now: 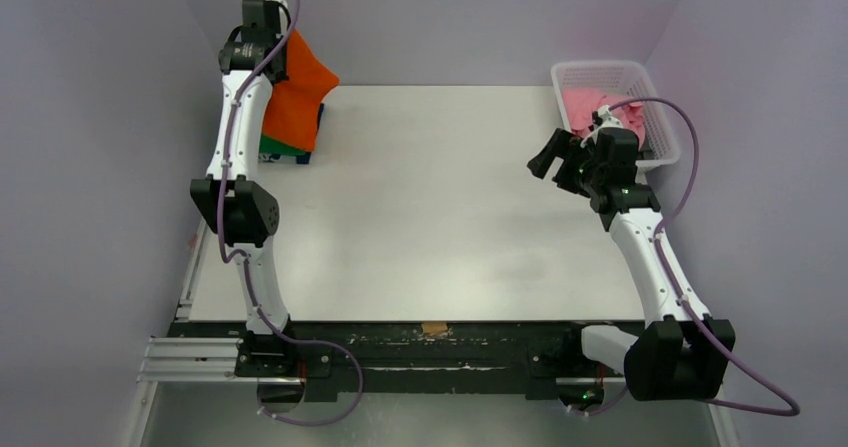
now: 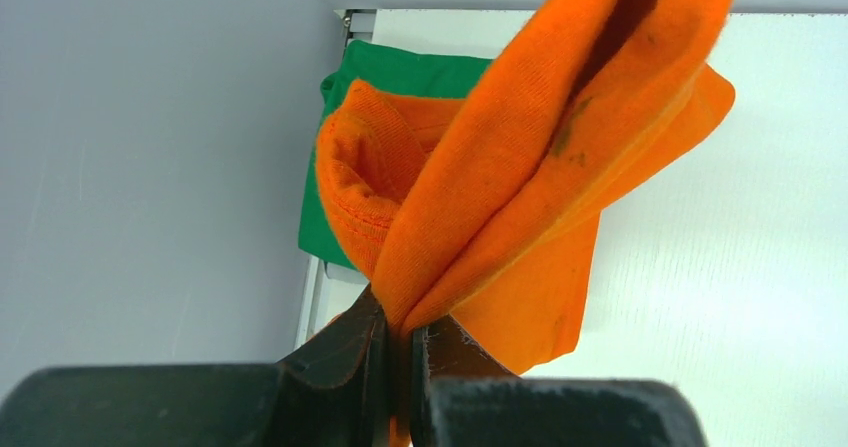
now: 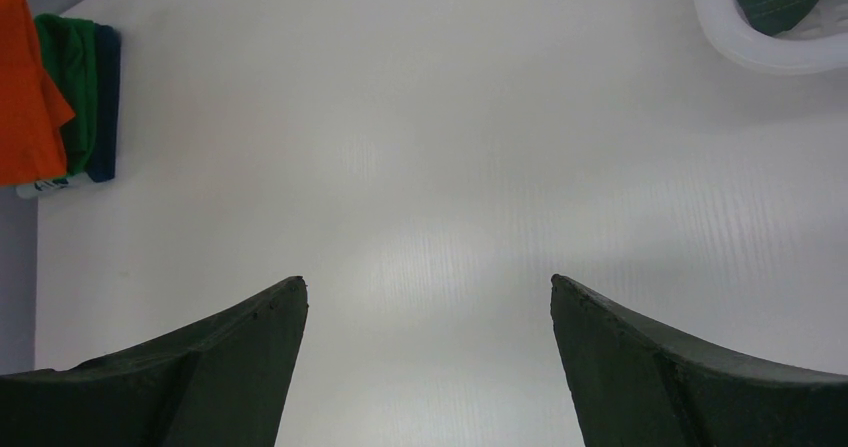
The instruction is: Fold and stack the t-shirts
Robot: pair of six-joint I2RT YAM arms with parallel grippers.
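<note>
My left gripper (image 2: 405,327) is shut on a bunch of the bright orange t-shirt (image 2: 520,167), which hangs from it over the far left corner of the table (image 1: 297,92). Under it lies the green t-shirt (image 2: 400,72) on top of the dark blue t-shirt (image 3: 106,97); both also show in the right wrist view beside the orange one (image 3: 25,87). The pink t-shirt (image 1: 590,102) lies in the white lattice basket (image 1: 650,77) at the far right. My right gripper (image 3: 428,287) is open and empty above the bare table, near the basket (image 1: 560,162).
Grey walls close in the table on the left, back and right. The basket's rim (image 3: 760,52) shows at the top right of the right wrist view. A small white label or strip (image 3: 55,185) lies by the stack. The black rail (image 1: 430,342) runs along the near edge.
</note>
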